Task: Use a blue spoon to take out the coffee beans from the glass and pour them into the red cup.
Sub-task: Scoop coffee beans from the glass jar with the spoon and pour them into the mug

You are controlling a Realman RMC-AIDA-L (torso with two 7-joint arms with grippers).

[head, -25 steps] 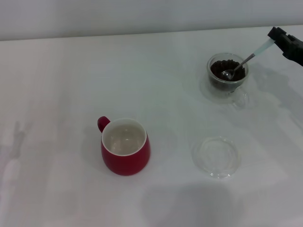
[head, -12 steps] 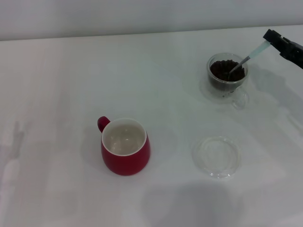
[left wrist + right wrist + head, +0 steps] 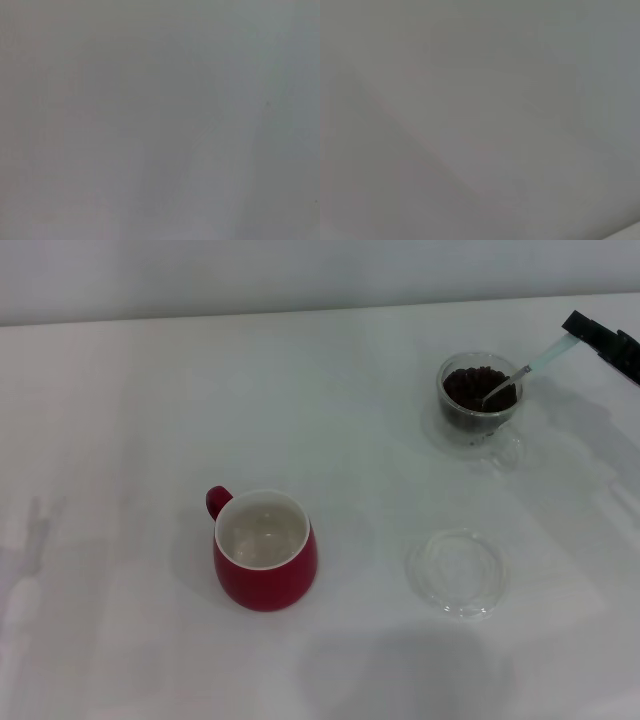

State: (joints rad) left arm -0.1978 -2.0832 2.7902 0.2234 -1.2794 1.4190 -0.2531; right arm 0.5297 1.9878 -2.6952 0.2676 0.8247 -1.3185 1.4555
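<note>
The blue spoon point(image 3: 524, 371) slants down into the glass point(image 3: 481, 400), its metal bowl sunk among the coffee beans point(image 3: 478, 388) and its pale handle rising out over the rim toward the right edge of the tabletop point(image 3: 140, 410). The right gripper point(image 3: 577, 326) pinches the very top of that handle, its dark fingers pressed together on it, right at the table's right edge near the far corner. The glass stands on the far right part of the tabletop, filled nearly to the brim with beans. The red cup point(image 3: 264, 551) stands well apart from it, nearer the front edge and around the middle, its white inside bare and its loop handle turned to the far left. A clear glass saucer point(image 3: 457, 572) lies flat near the front edge, to the right of the red cup. The left gripper shows in none of the views, and both wrist views give only a blank grey field.
</note>
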